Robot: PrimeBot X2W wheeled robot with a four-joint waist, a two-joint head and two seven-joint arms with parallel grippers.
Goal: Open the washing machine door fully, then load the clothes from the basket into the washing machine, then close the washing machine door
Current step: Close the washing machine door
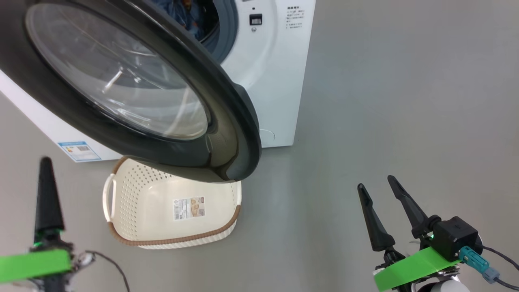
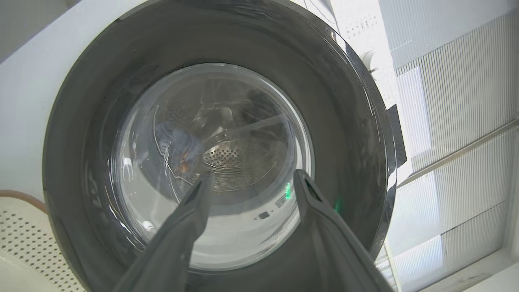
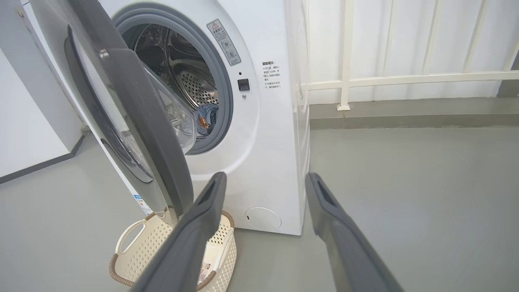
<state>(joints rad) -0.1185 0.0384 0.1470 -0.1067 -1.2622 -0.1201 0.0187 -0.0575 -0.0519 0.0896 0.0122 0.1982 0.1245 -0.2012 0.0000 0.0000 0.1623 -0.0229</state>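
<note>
Daylight fills the room, bright and even, and the grey floor (image 1: 385,101) carries only faint, soft shadows. The deepest lies under the washing machine door (image 1: 121,81) where it overhangs the basket (image 1: 134,194). In the left wrist view the ribbed window panels (image 2: 454,121) burn out to white, pale streaks of glare cross the door's glass, and a small green glow reflects off its black rim. Close up, the left gripper (image 2: 250,178) and right gripper (image 3: 265,175) look soft, and the straight sides of the washing machine (image 3: 267,162) lean in the wide-angle right wrist view.
</note>
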